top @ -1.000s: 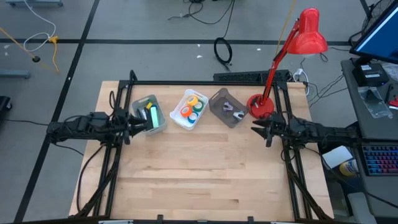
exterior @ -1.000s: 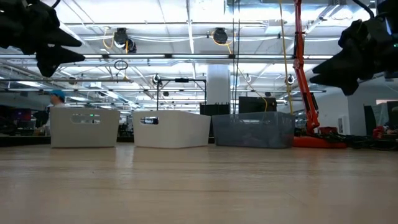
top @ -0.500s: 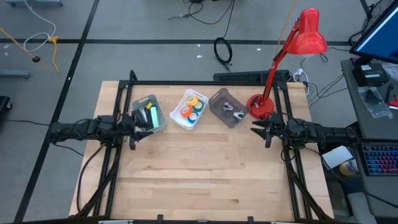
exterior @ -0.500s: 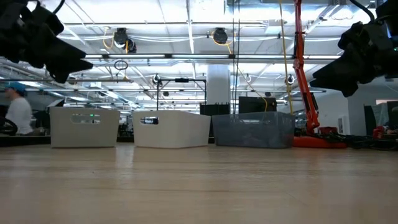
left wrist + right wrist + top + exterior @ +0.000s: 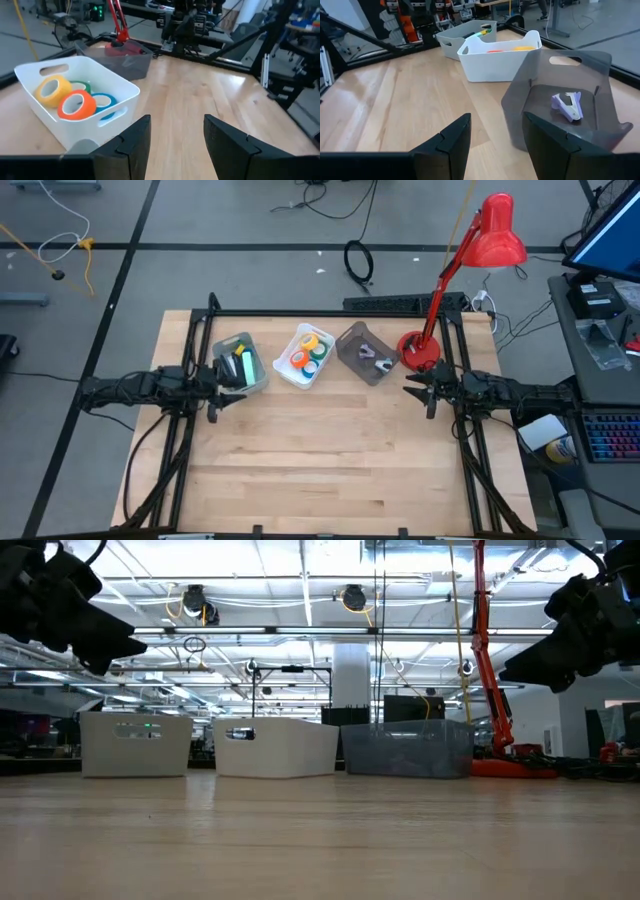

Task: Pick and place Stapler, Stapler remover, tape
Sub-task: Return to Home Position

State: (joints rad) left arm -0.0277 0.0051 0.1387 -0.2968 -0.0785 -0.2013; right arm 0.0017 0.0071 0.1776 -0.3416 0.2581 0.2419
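Four coloured ring-shaped tape rolls (image 5: pixel 90 104) inside white plastic bin (image 5: pixel 45 122) — left gripper (image 5: pixel 175 125), right gripper (image 5: pixel 495 125) both partly open, empty.

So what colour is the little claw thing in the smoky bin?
Pale purple. The staple remover shows best in the right wrist view.

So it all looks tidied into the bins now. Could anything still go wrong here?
Possibly two things. The left gripper, open, hangs close by the light grey bin; a careless swing of that arm might nudge the bin. The red lamp's base stands close to the right gripper, also open, so that arm could clip it. Both seem minor.
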